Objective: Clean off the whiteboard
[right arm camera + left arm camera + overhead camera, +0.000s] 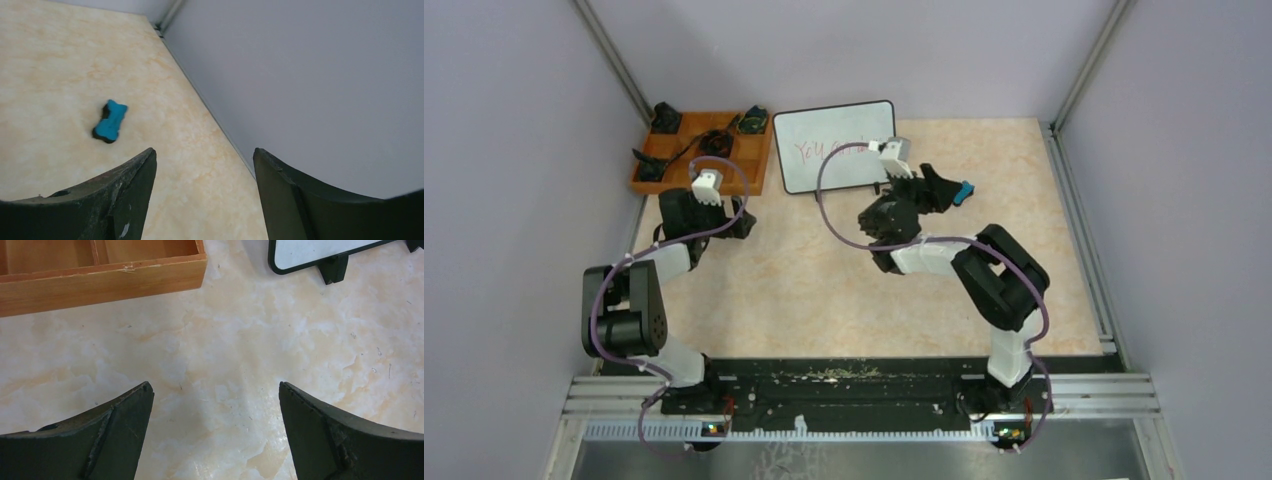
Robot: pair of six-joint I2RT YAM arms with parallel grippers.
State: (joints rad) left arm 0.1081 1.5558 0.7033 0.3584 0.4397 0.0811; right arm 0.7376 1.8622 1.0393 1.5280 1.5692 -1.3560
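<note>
Barely started: whiteboard [824, 125] stands far centre, just right of the orange tray [100, 282], red writing [809, 150] intact. Blue eraser [109, 121] lies on the table [804, 290] to the board's right, untouched. Left gripper [215, 386] and right gripper [204, 151] are both spread, empty.

The whiteboard [824, 168] is a small rectangular white board with a thin black frame and rounded corners. It stands at the far side of the desk [824, 280], just beside the right edge of the orange compartment tray [686, 183], with a narrow gap between them. Red handwriting runs across its middle, still unerased and partly hidden behind the right arm. The left wrist view shows its lower corner [320, 251] and one black foot [334, 269] resting on the desk.
</note>
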